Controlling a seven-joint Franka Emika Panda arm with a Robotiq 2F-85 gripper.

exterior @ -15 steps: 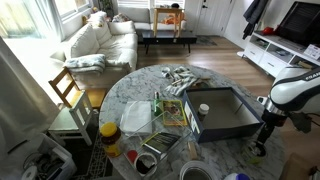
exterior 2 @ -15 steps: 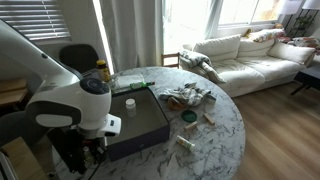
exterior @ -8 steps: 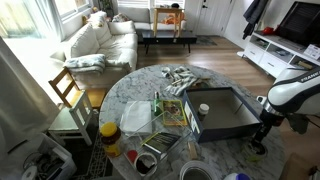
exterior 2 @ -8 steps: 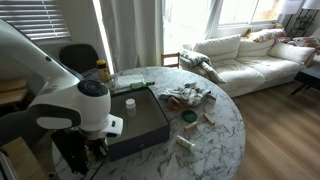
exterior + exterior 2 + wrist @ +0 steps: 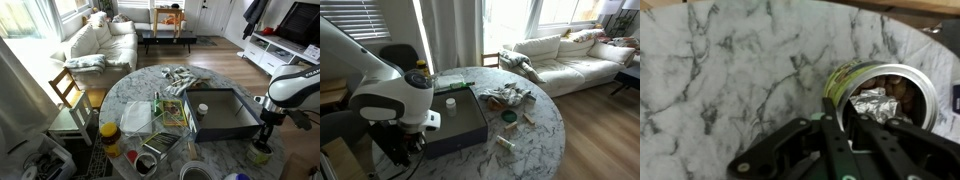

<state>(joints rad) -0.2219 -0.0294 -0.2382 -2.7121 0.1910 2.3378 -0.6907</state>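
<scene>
The can (image 5: 902,78) stands upright near the counter (image 5: 730,70) edge, open at the top, with crumpled foil (image 5: 876,101) inside. In the wrist view I see my gripper (image 5: 850,112) right at its near rim: one finger (image 5: 830,125) is outside the wall and the other lies across the opening. The jaws are parted a little, straddling the rim, and they are clamping it. In an exterior view the gripper (image 5: 264,140) hangs just above the can (image 5: 262,156), beside the black tray (image 5: 222,112). Farther off lie the papers (image 5: 136,117) and the jar (image 5: 109,133).
</scene>
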